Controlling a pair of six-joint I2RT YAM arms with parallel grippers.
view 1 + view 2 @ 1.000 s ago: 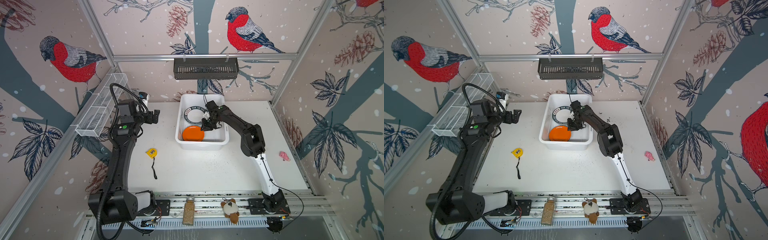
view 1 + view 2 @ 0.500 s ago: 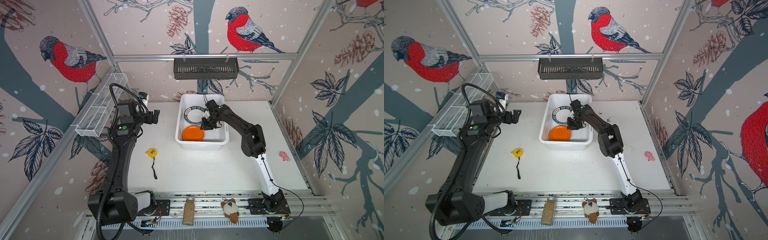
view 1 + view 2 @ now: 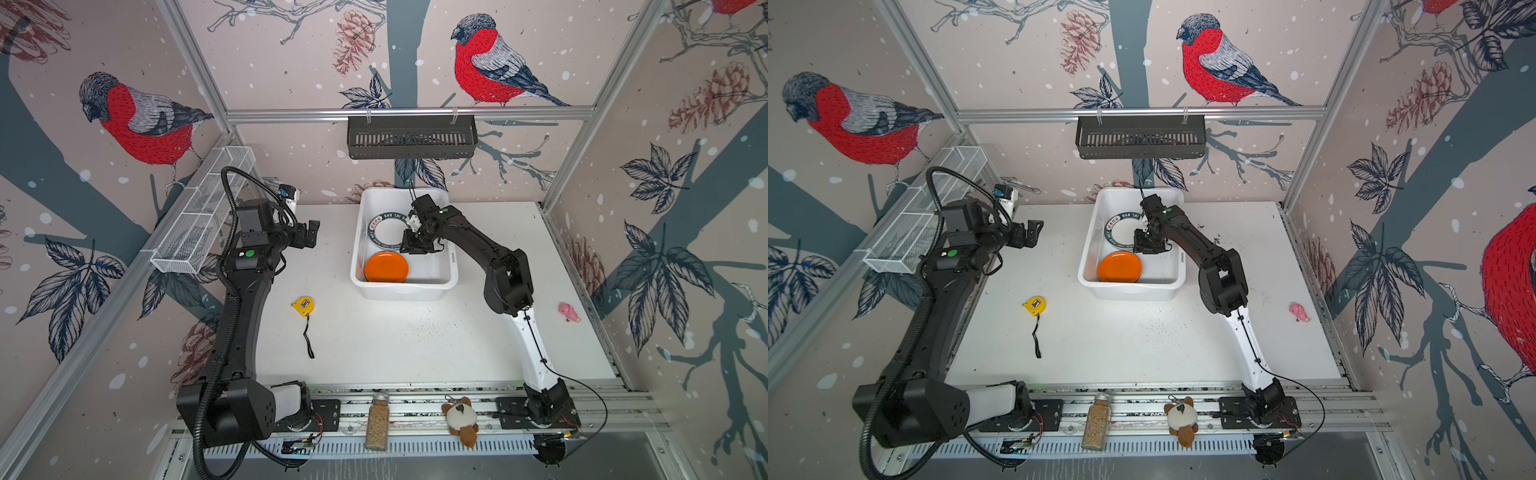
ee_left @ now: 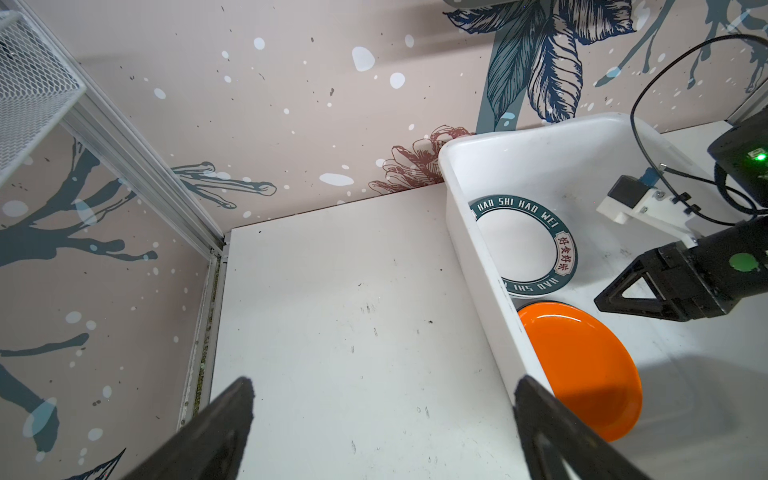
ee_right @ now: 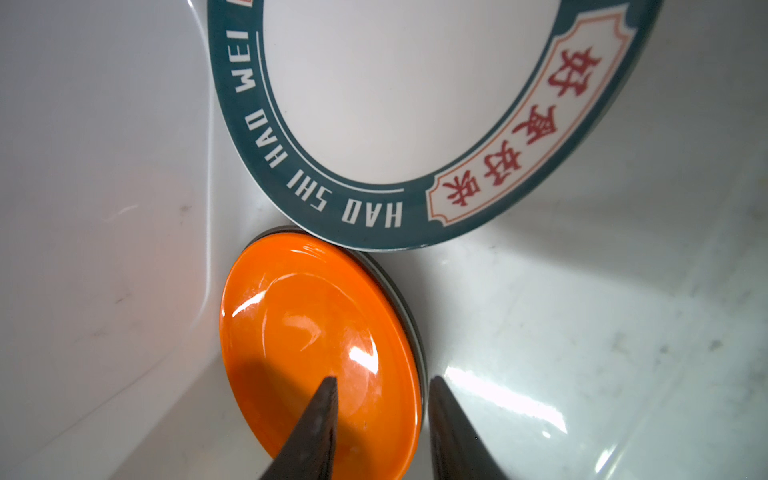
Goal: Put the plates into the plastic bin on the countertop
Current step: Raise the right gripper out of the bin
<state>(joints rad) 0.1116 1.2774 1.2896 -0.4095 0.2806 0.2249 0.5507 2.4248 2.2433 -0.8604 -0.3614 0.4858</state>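
The plastic bin (image 3: 400, 291) (image 3: 1131, 291) stands at the back middle of the countertop (image 3: 415, 345). An orange plate (image 3: 386, 268) (image 5: 299, 316) lies inside at its near left corner, on top of dark-rimmed plates (image 5: 409, 320). Behind it lies a white plate with a teal lettered rim (image 3: 388, 232) (image 4: 519, 245), overlapping the orange one's edge. My right gripper (image 3: 409, 248) (image 5: 382, 380) hangs inside the bin, open, its fingers on either side of the orange plate's rim without gripping it. My left gripper (image 3: 309, 237) (image 4: 383, 380) is wide open and empty, above bare countertop left of the bin.
A yellow tape measure (image 3: 303, 305) with a black strap lies left of centre. A pink toy (image 3: 568, 311) sits near the right edge. A spice jar (image 3: 377, 422) and a plush animal (image 3: 459, 419) rest on the front rail. A black basket (image 3: 411, 137) and a wire mesh tray (image 3: 199, 220) hang on the walls.
The right gripper's jaws have parted over the orange plate, which lies still in the bin. The left arm has not moved.
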